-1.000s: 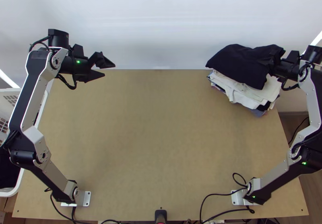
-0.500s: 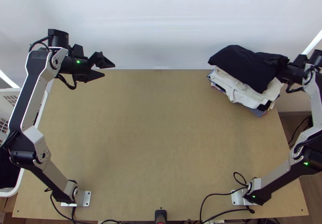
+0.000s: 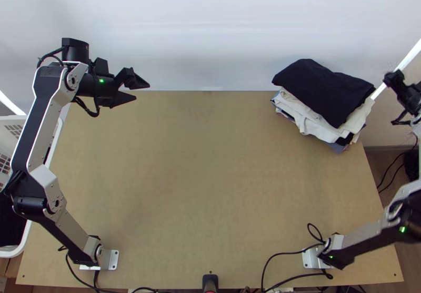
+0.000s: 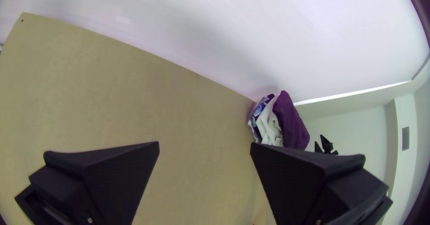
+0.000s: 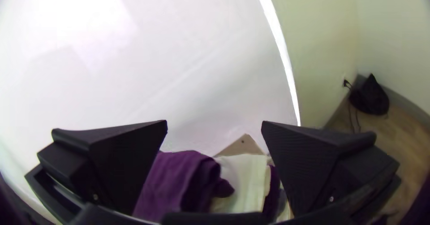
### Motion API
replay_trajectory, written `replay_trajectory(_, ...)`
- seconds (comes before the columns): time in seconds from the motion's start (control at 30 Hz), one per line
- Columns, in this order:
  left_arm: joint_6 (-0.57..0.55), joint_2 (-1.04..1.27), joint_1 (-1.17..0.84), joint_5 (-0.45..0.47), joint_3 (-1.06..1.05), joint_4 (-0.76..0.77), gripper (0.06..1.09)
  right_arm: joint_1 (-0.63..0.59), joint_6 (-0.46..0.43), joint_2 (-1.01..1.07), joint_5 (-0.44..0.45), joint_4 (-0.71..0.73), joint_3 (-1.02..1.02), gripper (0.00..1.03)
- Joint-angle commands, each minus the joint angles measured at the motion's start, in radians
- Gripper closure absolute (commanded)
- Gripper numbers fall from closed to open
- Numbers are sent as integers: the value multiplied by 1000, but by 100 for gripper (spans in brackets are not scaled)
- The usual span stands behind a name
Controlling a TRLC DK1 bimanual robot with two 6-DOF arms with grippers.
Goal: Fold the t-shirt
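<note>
At the table's far left, my left gripper [image 3: 138, 89] stands open with nothing in it; the left wrist view shows its fingertips wide apart [image 4: 204, 145]. A dark folded garment [image 3: 325, 90] lies on top of a stack of folded clothes [image 3: 310, 120] at the far right corner. My right gripper [image 3: 394, 77] is off to the right of the stack, apart from it. In the right wrist view my right gripper [image 5: 214, 124] is open and empty, with the dark garment [image 5: 172, 184], purplish there, and a cream cloth [image 5: 244, 175] beyond its fingers.
A white basket [image 3: 14, 251] with dark cloth stands beyond the table's left edge. Black cables [image 3: 284, 256] lie along the near edge. A white wall panel [image 3: 210, 35] rises behind the bare middle of the table [image 3: 210, 172].
My right gripper has pulled away from the dark garment's right end and moved off to the right. The garment shifted slightly right and now lies flatter. The left arm has stayed put.
</note>
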Motion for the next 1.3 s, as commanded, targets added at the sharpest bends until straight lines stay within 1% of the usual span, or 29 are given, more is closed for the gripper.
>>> replay_trajectory(0.0, 11, -37, 11, 1, -4, -2, 10, 134, -115, -117, 61, 78, -51, 4)
replay_trajectory(0.07, 10, -37, 12, 1, 0, -2, 10, 220, -191, -141, 112, 118, -95, 4)
replay_trajectory(0.17, 8, -37, 25, 1, 6, -2, 10, 332, -282, -146, 187, 202, -175, 5)
replay_trajectory(0.2, 8, -38, 29, 1, 8, -2, 10, 353, -296, -138, 207, 244, -204, 5)
replay_trajectory(0.33, 8, -49, 54, 1, 19, -11, 10, 362, -297, -25, 256, 313, -219, 5)
replay_trajectory(0.47, 11, -66, 100, 1, 46, -26, 10, 301, -294, 110, 304, 412, -215, 5)
replay_trajectory(0.63, 14, -89, 153, 1, 75, -46, 10, 233, -273, 218, 330, 451, -219, 5)
replay_trajectory(0.77, 11, -118, 183, 0, 89, -48, 10, 226, -253, 198, 331, 451, -233, 5)
replay_trajectory(0.83, 11, -130, 187, -23, 98, -48, 10, 226, -231, 156, 336, 449, -227, 5)
replay_trajectory(0.97, 16, -150, 193, -57, 124, -48, 10, 230, -228, 72, 337, 423, -195, 5)
replay_trajectory(1.03, 16, -158, 202, -60, 138, -48, 10, 241, -228, 38, 337, 406, -176, 5)
replay_trajectory(1.13, 24, -173, 216, -72, 143, -48, 10, 279, -239, 17, 337, 409, -152, 5)
replay_trajectory(1.27, 30, -195, 241, -74, 141, -48, 10, 350, -286, 60, 347, 425, -115, 5)
